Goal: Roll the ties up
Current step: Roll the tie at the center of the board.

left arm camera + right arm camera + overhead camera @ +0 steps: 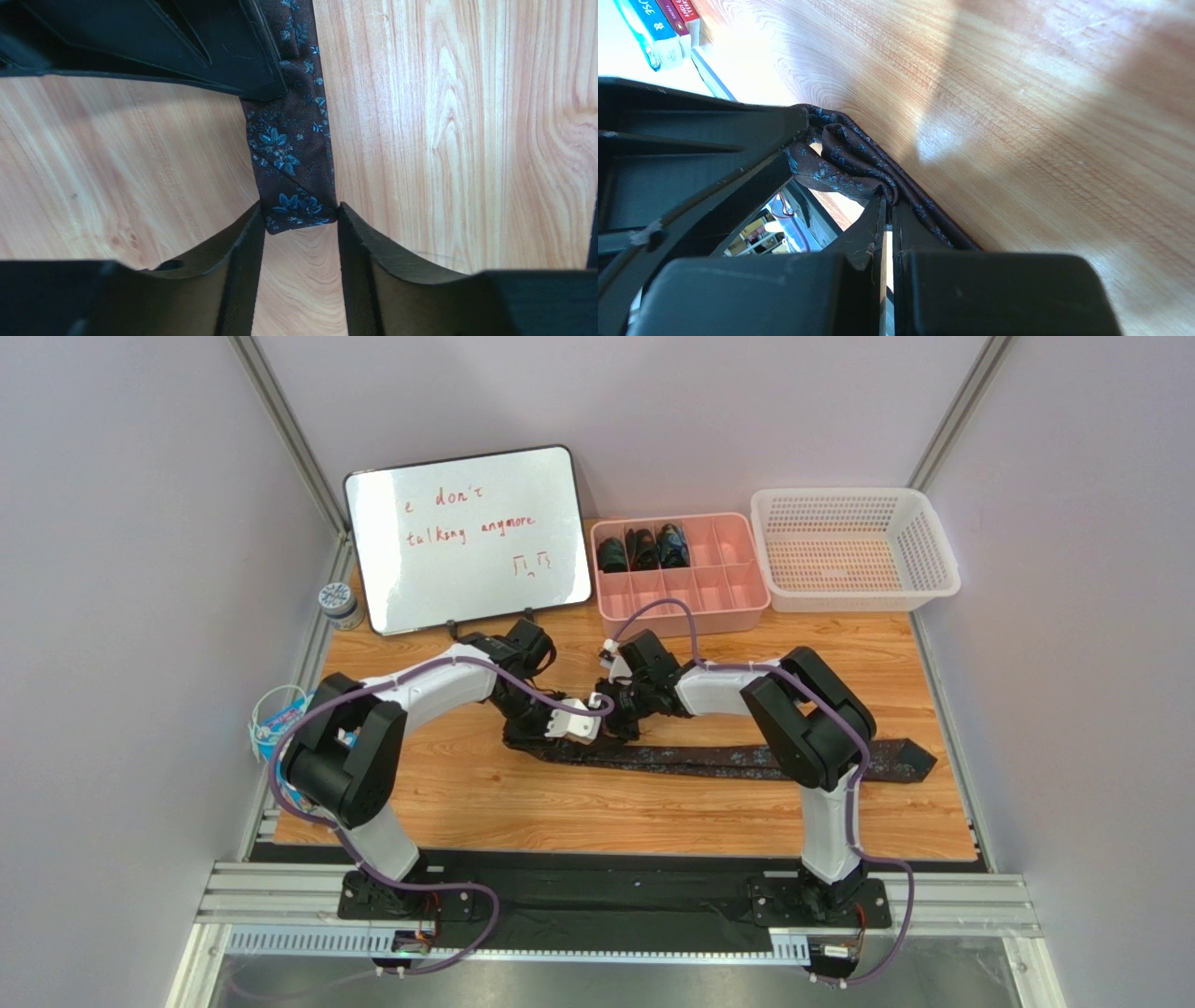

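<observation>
We see a big wooden counter (463,805). One long dark tie (758,760) with little blue flowers lies flat across it. Its wide end is on the right. Its folded middle is on the left, where the two arms meet. At the back, a pink tray (687,623) holds three rolled ties (643,549).

The folded middle lies right between the left fingers (247,241). These fingers stand about half open, one close against each edge of the tie. The tie lies flat there, not bunched. Just past them, the right fingers (877,224) are closed tight. They pinch a bunched-up fold of the same tie.
</observation>
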